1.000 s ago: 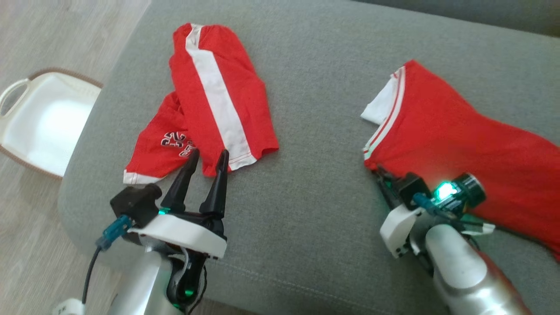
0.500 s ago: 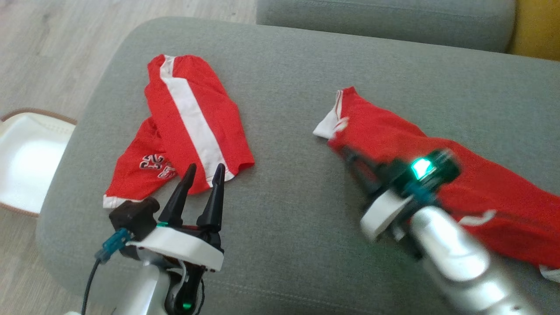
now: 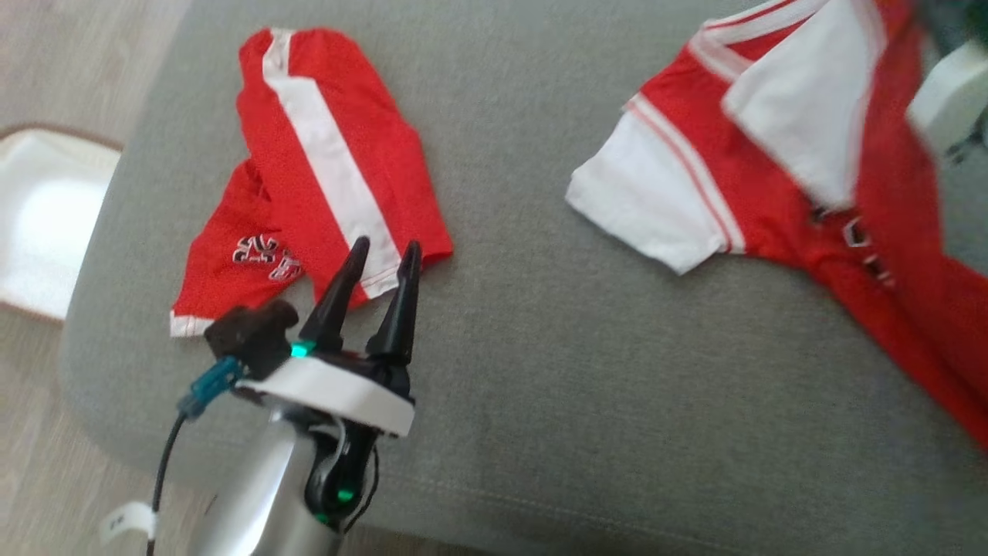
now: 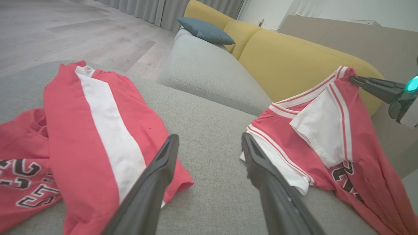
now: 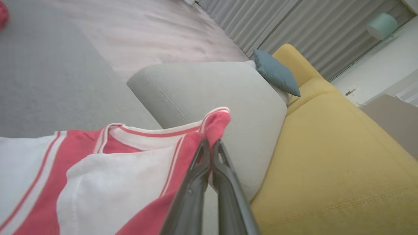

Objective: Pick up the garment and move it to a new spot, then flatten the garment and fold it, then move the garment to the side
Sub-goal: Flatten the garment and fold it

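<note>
The garment, a red shirt [image 3: 772,170] with white sleeves and striped trim, lies partly lifted at the right of the grey cushion [image 3: 502,371]. My right gripper [image 5: 210,143] is shut on the shirt's [image 5: 130,163] red collar edge and holds it up off the cushion. In the left wrist view the same right gripper [image 4: 354,79] pinches the top of the shirt [image 4: 313,143]. My left gripper [image 3: 384,251] stands open and holds nothing, its tips over the hem of a pair of red shorts [image 3: 309,170]. From its own wrist, the left gripper [image 4: 209,138] points at bare cushion between shorts [image 4: 91,130] and shirt.
A white basket [image 3: 38,224] sits on the wooden floor left of the cushion. Behind the cushion stand a second grey seat [image 4: 209,71], a yellow sofa [image 4: 294,62] and a blue pillow [image 4: 205,31].
My right gripper has risen and gone to the upper right with the shirt's collar, and the shirt has opened out to show its white sleeves. The head camera has shifted. The left gripper has moved a little.
</note>
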